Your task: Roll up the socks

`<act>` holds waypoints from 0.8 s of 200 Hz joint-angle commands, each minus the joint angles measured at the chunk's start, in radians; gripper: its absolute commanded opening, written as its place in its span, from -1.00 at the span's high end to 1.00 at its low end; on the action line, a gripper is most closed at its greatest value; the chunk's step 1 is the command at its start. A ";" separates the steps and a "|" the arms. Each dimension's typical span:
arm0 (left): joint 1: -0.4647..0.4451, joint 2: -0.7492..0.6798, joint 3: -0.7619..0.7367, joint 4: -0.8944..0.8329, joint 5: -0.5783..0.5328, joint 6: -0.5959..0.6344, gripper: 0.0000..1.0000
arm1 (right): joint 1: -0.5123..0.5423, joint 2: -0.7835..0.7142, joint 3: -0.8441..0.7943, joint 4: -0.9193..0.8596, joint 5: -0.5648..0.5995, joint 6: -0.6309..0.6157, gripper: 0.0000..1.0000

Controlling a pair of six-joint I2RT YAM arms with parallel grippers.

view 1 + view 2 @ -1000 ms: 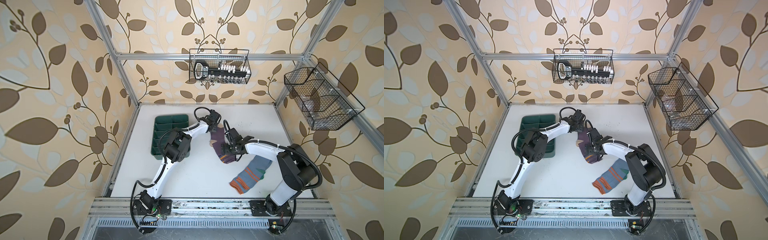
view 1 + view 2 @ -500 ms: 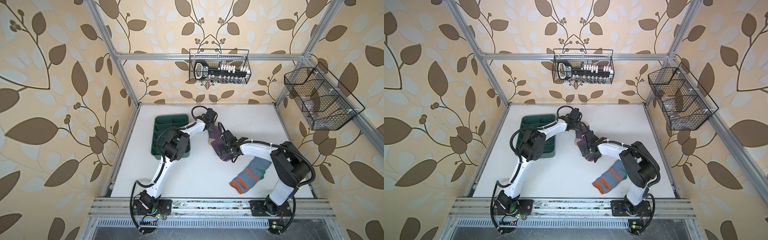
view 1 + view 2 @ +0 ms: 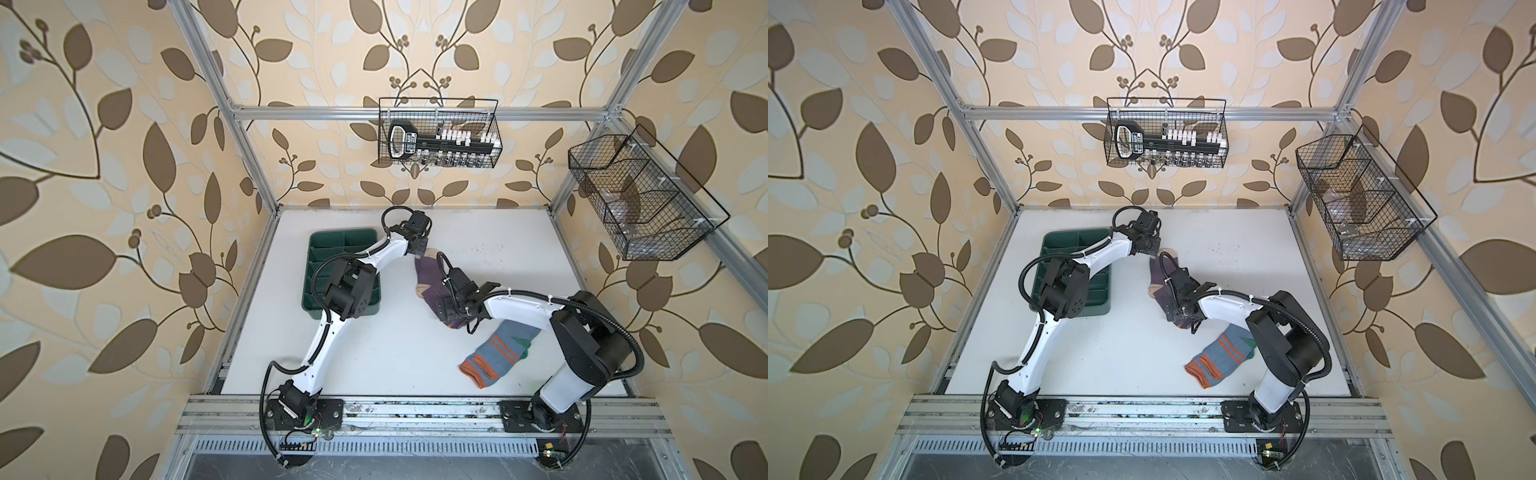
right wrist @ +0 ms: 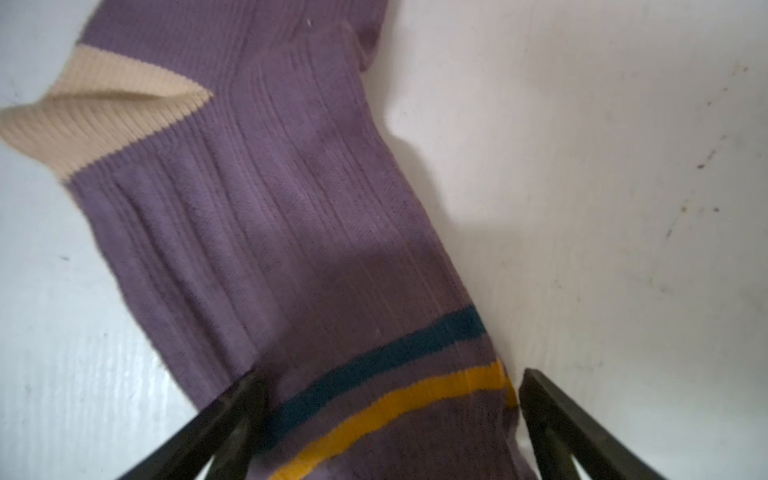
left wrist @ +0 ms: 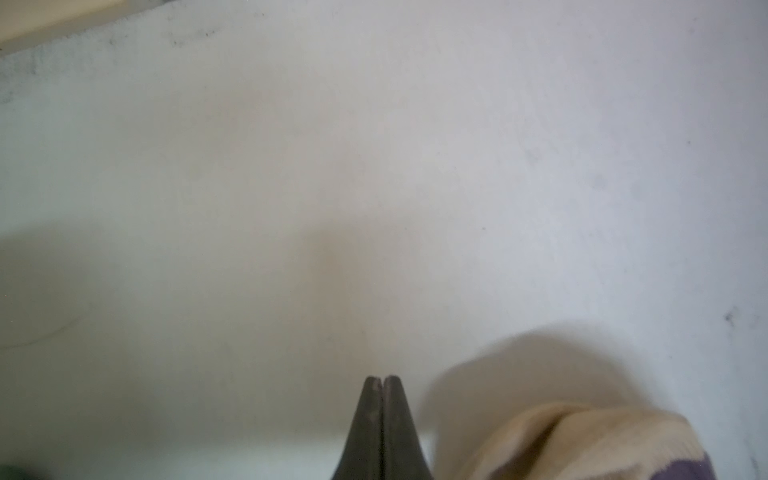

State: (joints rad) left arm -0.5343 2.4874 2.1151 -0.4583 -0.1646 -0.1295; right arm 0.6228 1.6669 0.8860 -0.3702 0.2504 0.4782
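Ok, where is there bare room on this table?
Bare table: the far right corner beyond the purple sock; the front middle between left arm and grey-blue sock. Crowded: the centre, left end effector and right end effector at the purple sock; green tray at left.

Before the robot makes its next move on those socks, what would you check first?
1. Jaws of the right gripper open, one finger on each side of the purple sock at its striped end: ok.
2. The left gripper free of cloth: ok, it is shut on nothing, beside the beige toe.
3. Purple sock lying smooth: not ok, it is creased near the heel.
4. The grey-blue sock away from both grippers: ok, it lies flat nearer the front edge.
5. The green tray apart from both socks: ok.
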 commanded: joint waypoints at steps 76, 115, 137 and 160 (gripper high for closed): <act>0.008 -0.131 -0.160 -0.050 0.138 -0.005 0.18 | 0.009 0.020 0.014 -0.119 -0.003 0.001 -0.94; 0.008 -0.160 -0.217 -0.026 0.127 -0.055 -0.08 | 0.008 0.035 0.018 -0.113 -0.011 -0.002 -0.94; 0.009 -0.182 -0.255 0.023 0.148 -0.079 -0.07 | 0.007 0.033 0.016 -0.114 -0.010 -0.006 -0.94; 0.009 -0.211 -0.295 0.066 0.158 -0.087 -0.07 | 0.007 0.029 0.016 -0.114 -0.008 -0.008 -0.93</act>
State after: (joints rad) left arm -0.5289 2.3539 1.8668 -0.4168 -0.0437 -0.1822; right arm 0.6247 1.6646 0.8997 -0.4255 0.2459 0.4850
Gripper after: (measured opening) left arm 0.534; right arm 0.967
